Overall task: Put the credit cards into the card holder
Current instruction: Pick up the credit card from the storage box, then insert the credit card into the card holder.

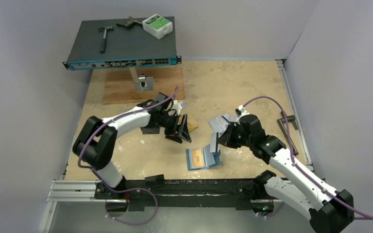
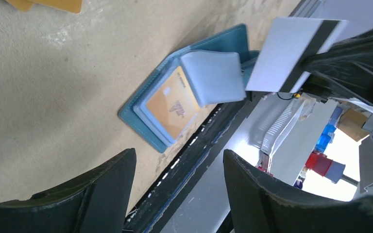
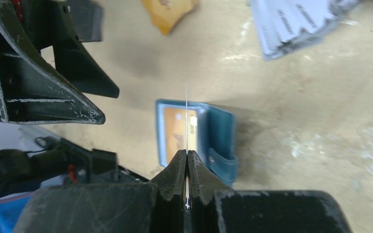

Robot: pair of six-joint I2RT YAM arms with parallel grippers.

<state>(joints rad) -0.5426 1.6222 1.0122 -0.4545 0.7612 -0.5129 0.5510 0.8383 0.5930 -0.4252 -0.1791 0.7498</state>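
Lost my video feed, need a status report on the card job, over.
Left gripper open, empty. Right gripper shut on silver card, above the open card holder. One orange card already in it. Nothing blocking.

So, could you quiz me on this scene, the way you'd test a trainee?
1. True or false: the left end effector is gripping a card.
2. What colour is the stowed card lying in the open card holder? A) orange B) black C) green
3. Fill in: the right end effector is shut on a silver-grey card with a dark ____.
Key: 1 false; 2 A; 3 stripe.
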